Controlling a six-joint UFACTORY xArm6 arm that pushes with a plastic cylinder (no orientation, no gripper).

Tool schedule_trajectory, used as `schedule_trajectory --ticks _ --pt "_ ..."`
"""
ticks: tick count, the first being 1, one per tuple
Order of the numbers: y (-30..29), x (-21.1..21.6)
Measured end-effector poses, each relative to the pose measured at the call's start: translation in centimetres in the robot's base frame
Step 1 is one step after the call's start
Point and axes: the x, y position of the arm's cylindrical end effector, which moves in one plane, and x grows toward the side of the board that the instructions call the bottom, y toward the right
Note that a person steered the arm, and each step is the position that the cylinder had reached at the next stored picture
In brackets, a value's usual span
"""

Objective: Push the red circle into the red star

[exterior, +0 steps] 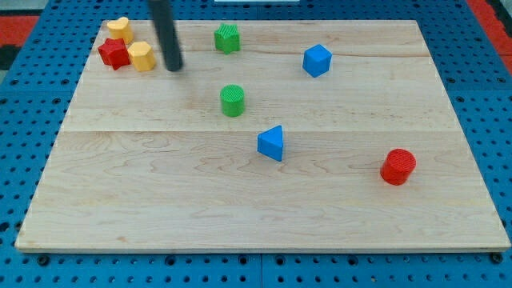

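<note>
The red circle (398, 166) sits on the wooden board (160, 200) at the view's lower right. The red star (114, 54) lies at the view's top left, touching a yellow block (142, 56) on its right and close to a second yellow block (120, 30) above it. My tip (174, 67) is at the top left, just right of the yellow block beside the star, and far from the red circle.
A green block (227, 38) is at the top centre and a green cylinder (233, 100) lies below it. A blue block (317, 60) is at the upper right. A blue triangle (272, 143) sits mid-board. Blue pegboard (488, 96) surrounds the board.
</note>
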Motion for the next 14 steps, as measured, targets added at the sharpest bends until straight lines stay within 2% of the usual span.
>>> schedule_trajectory --ticks 1,2,3,4,5,7,8,9,10,11,13,14 --pt "12.1 6.4" --pt "25.0 10.6" --pt "32.3 14.0" --pt "29.5 17.9" --pt "25.5 14.1" --pt "35.2 19.6" --pt "29.4 19.9" --pt "18.7 18.0" --pt "13.0 19.1" --pt "13.1 21.3" --pt "-3.2 15.1" --pt "-4.8 15.6"
